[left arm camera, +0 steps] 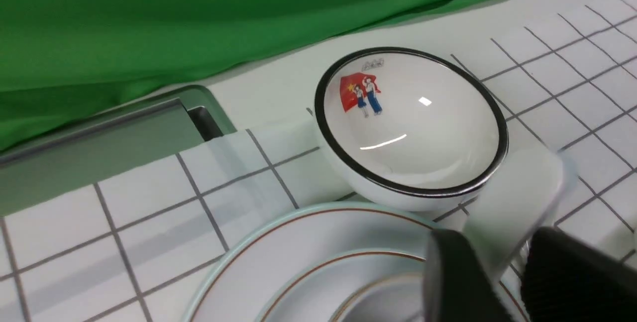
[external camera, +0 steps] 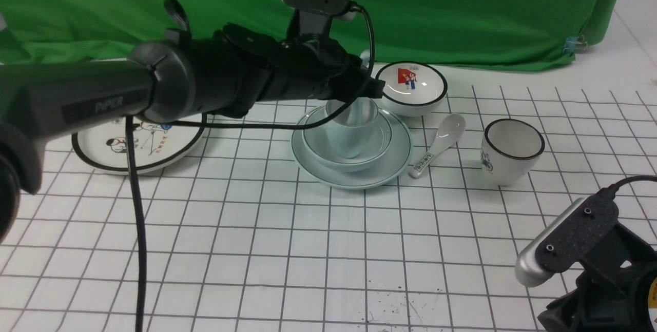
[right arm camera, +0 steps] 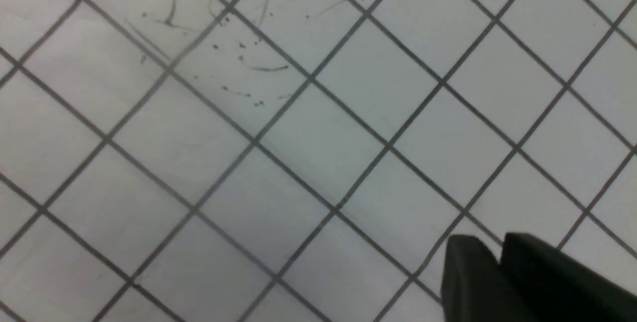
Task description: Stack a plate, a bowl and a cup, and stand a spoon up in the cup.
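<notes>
The gridded white surface [external camera: 308, 250] carries a nearly finished stack. The left arm [external camera: 154, 91] reaches across it from the robot's left to the crockery at centre. There the pale blue-green plate [external camera: 382, 170] lies flat, with the bowl [external camera: 386, 139] on it and the cup [external camera: 349, 137] standing in the bowl.

The plain white spoon [left arm camera: 517, 197], blurred, has its lower end down inside the cup. Its long axis rises steeply out of the cup, and the handle passes between the two black fingers of the left tool [left arm camera: 497, 242], which hangs just above the rim. Whether those fingers pinch the handle or merely flank it cannot be told.

Judged from this, letting go and lifting clear falls to the left arm. The right tool [right arm camera: 500, 247] hangs well apart over bare grid, its fingers drawn together on nothing.
</notes>
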Controlling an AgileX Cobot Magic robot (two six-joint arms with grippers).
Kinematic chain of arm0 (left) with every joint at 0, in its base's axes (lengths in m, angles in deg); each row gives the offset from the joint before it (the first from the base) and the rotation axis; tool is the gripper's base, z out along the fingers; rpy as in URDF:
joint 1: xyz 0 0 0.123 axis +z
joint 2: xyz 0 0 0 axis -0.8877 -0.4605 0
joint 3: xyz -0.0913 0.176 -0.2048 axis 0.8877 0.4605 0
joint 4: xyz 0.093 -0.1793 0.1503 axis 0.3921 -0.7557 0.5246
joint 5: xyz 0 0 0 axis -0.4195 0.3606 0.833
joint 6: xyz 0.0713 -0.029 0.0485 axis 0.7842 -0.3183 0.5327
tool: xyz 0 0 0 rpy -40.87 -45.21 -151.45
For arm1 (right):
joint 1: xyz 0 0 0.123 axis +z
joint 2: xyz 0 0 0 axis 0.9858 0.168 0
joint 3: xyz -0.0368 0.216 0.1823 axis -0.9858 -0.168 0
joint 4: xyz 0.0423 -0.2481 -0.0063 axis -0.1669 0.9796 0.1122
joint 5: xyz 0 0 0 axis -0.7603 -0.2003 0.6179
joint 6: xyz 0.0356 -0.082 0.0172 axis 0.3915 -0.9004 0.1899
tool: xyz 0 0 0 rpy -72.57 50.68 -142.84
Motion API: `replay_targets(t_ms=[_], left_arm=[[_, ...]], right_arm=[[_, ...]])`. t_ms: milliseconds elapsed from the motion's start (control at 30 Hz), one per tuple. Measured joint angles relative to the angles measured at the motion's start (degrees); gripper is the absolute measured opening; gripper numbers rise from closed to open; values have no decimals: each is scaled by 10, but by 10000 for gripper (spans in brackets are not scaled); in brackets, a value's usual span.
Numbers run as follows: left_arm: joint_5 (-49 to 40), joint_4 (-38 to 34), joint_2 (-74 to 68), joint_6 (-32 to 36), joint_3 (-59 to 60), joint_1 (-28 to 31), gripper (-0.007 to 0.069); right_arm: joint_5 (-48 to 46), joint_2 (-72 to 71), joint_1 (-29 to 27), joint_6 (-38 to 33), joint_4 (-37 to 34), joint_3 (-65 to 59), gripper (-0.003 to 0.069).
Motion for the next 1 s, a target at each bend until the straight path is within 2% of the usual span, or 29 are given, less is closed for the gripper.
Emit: replay_targets(t_ms=[133,233,300,400,467,600,700,767,900,1000], left_arm=[[-20,5,8,-10,0,0,336],[-38,43,34,-41,0,0,349],[-69,121,84,-114,0,0,318],[-124,274,177,-271,0,0,221],[-191,395,247,-387,-2,0,128],[-332,578,359,-534,14,0,-11],[-368,634,425,-579,70,0,-36],[-357,655,491,-597,134,0,-43],[-282,667,615,-606,273,0,-43],[-208,693,692,-608,377,0,-43]], right_arm=[[-37,-31,0,-14,5,0,101],[-73,-62,0,-14,5,0,71],[-111,-107,0,-14,1,0,38],[-131,-187,0,-9,-8,0,10],[-112,-270,0,-6,-11,-1,10],[-17,-394,0,-12,-15,-8,10],[78,-453,0,-18,-15,-27,10],[164,-478,0,-22,-15,-60,10],[253,-479,0,-25,-15,-114,10],[280,-468,0,-10,-15,-152,11]])
